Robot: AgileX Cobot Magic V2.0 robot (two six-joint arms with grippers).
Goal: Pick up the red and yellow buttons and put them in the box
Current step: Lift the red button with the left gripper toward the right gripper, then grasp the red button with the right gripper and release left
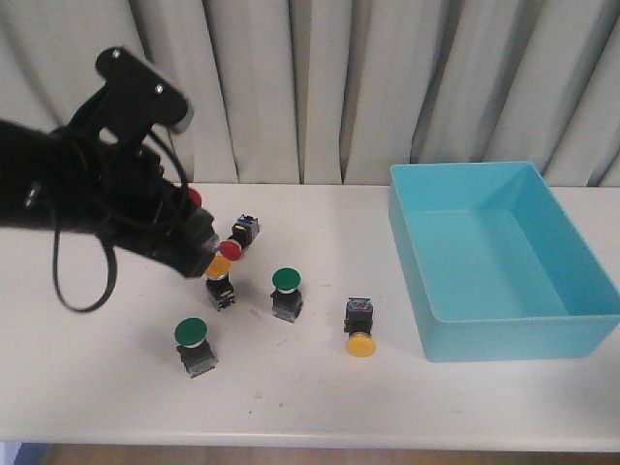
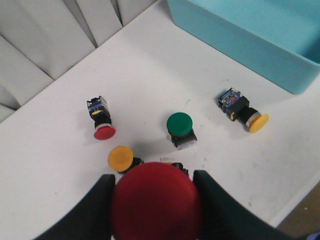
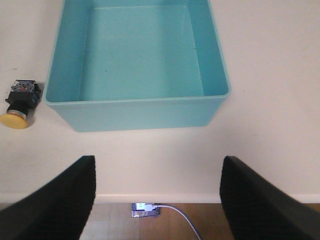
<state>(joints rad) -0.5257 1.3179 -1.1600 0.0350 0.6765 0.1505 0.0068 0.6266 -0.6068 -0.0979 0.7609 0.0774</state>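
Note:
My left gripper (image 1: pixel 197 231) is shut on a red button (image 2: pixel 155 195), held above the table at the left; its red cap shows in the front view (image 1: pixel 195 199). Below it on the table another red button (image 1: pixel 231 249) (image 2: pixel 104 132) lies on its side and a yellow button (image 1: pixel 221 266) (image 2: pixel 120 157) stands. A second yellow button (image 1: pixel 359 343) (image 2: pixel 258 122) (image 3: pixel 13 119) lies on its side nearer the box. The light-blue box (image 1: pixel 513 339) (image 2: pixel 250 55) (image 3: pixel 140 112) stands at the right and is empty. My right gripper (image 3: pixel 157 200) is open and empty over the table's front edge, in front of the box.
Two green-capped buttons (image 1: pixel 286 281) (image 1: pixel 192 333) stand among the others; one shows in the left wrist view (image 2: pixel 179 124). Grey curtains hang behind the table. A power strip with a cable (image 3: pixel 145 209) lies on the floor beyond the front edge.

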